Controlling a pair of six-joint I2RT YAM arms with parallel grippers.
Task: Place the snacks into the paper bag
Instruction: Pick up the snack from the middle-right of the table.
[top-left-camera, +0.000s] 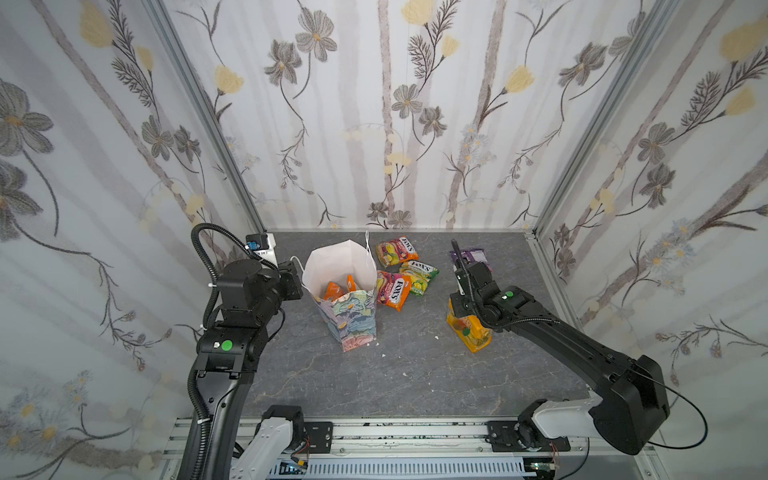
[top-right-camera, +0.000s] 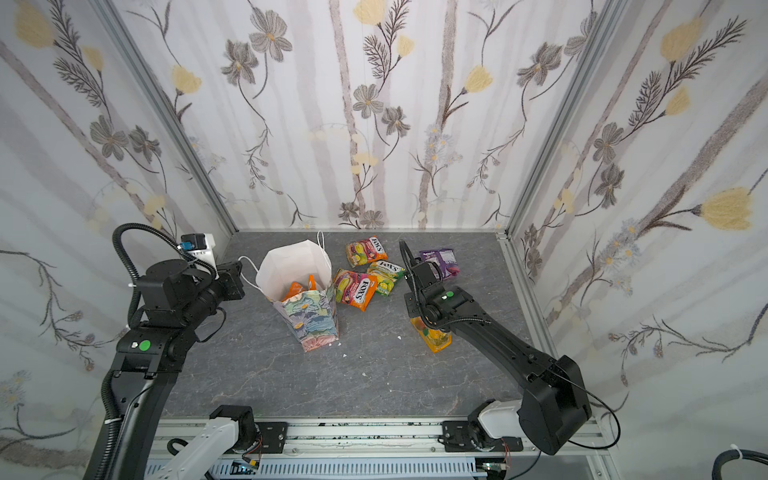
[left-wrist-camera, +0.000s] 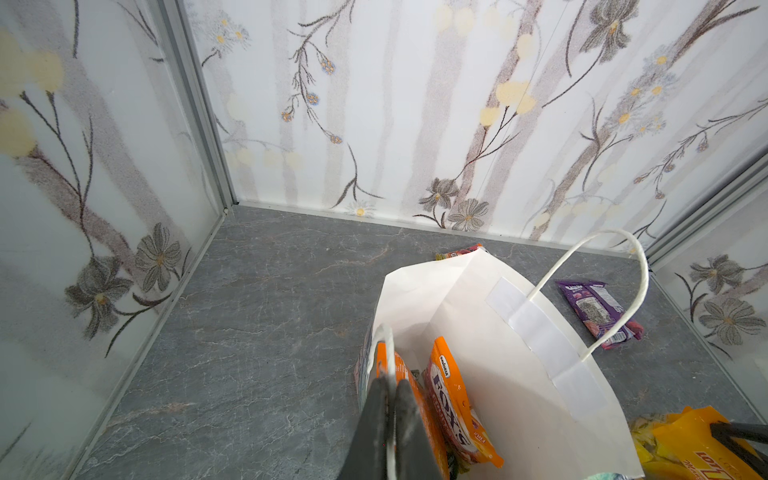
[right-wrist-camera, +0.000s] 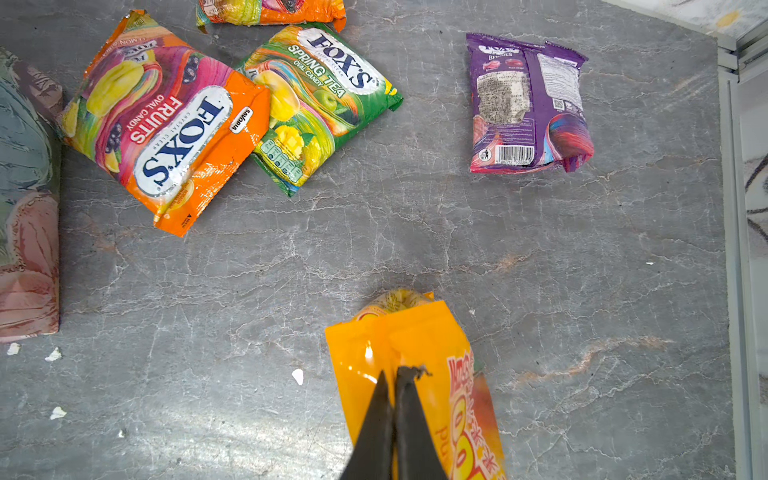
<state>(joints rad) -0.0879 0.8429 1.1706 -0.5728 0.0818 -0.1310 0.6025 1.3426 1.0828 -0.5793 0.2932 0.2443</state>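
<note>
Packet pinched, bag steadied.
The right fingers (right-wrist-camera: 374, 428) clamp the yellow packet (top-left-camera: 473, 336) right of centre; the left fingers (left-wrist-camera: 409, 415) pinch the mid-frame paper bag (top-left-camera: 357, 320)'s cord handle (left-wrist-camera: 388, 345), likely keeping it upright.

Both top views look down from high above the front edge of the table (top-left-camera: 374, 382) toward the back wall (top-left-camera: 374, 124), sharing almost the whole scene. The left wrist camera looks closely into the paper bag (left-wrist-camera: 519, 395). The right wrist camera faces nearly straight down, close over the yellow packet (right-wrist-camera: 419, 345). Both wrist views share the purple packet (right-wrist-camera: 528, 99).
</note>
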